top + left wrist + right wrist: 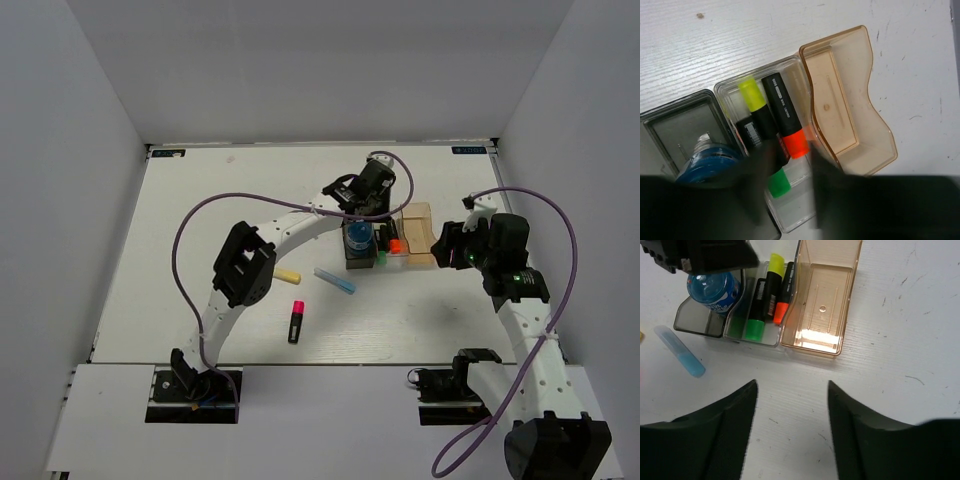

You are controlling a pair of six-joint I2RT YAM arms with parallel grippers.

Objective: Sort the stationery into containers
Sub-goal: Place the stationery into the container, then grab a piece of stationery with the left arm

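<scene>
- Top external: three items lie loose on the white table [200,220], namely a pale yellow stick [287,275], a light blue stick [334,280] and a short black highlighter with a pink cap [296,320]. My left gripper [360,228] hangs over the row of joined bins. My right gripper [440,245] sits just beside the row's tan end, well apart from the loose items.
- Left wrist: the dark smoky grey bin [680,125] holds the small blue round bottle [710,167]. The clear bin [780,63] holds three black highlighters, capped yellow [752,95], orange [796,142] and green [779,182]. The tan-beige bin [875,135] holds nothing. The left fingers [755,195] are blurred but spread apart, with nothing clamped between them.
- Writing: the orange-capped barrel carries white print, too small for me to read.
- Right wrist: the right fingers [715,430] stand wide apart over bare table, holding nothing. The bottle shows white lettering on its blue label, but I cannot make it out.
- Step in hand, as I judge it: the placement into the clear bin looks finished.
- Next move, as I judge it: lift the left arm clear of the bin walls. Then cross to the pink-capped highlighter, close across its barrel and carry it to the clear bin. I would send the two sticks to the tan-beige bin.
</scene>
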